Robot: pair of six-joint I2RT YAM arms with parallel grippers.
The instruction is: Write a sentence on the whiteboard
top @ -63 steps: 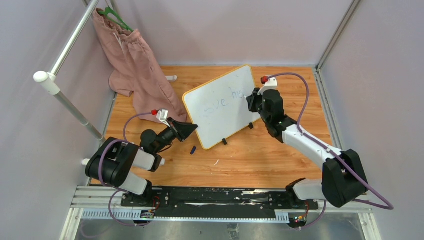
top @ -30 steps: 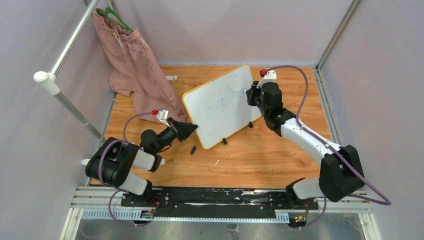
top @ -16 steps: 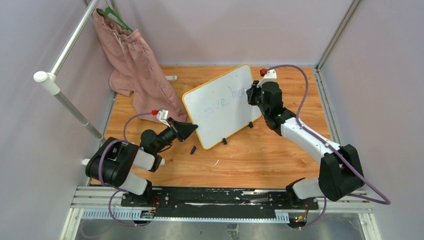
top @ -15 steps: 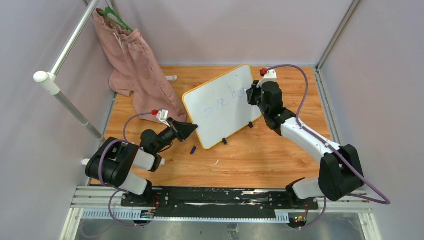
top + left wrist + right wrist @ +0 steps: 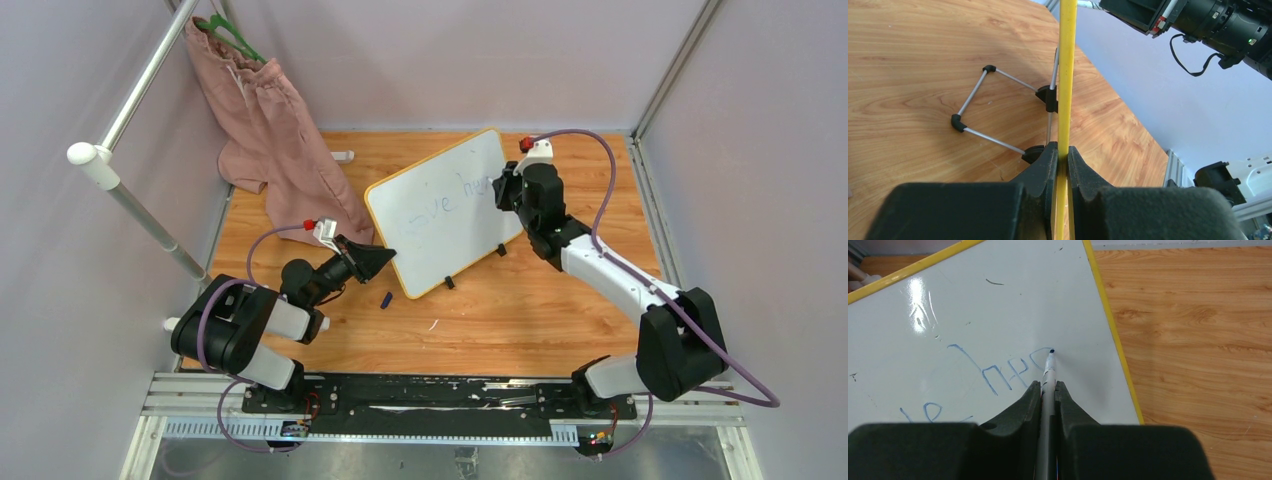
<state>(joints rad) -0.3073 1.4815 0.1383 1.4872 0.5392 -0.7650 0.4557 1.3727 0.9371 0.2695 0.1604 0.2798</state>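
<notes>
Right wrist view has the right gripper (image 5: 1048,386) clamped on a thin blue marker (image 5: 1048,374). The marker's tip touches the whiteboard (image 5: 998,300) near its yellow right edge, at the end of the blue letters of the sentence (image 5: 998,375), whose second word looks only partly formed. The pen is pinched close to its tip, likely so it does not flex under writing pressure. Left wrist view shows the left gripper (image 5: 1061,152) closed on the board's yellow frame, seemingly to brace it, since it is propped on a light wire stand (image 5: 998,110) and could slide. From above, the board sits tilted at mid-table, toward the far side. The left arm lies low, stretched from the near left. The right arm reaches long from the near right, wrist turned left onto the board.
</notes>
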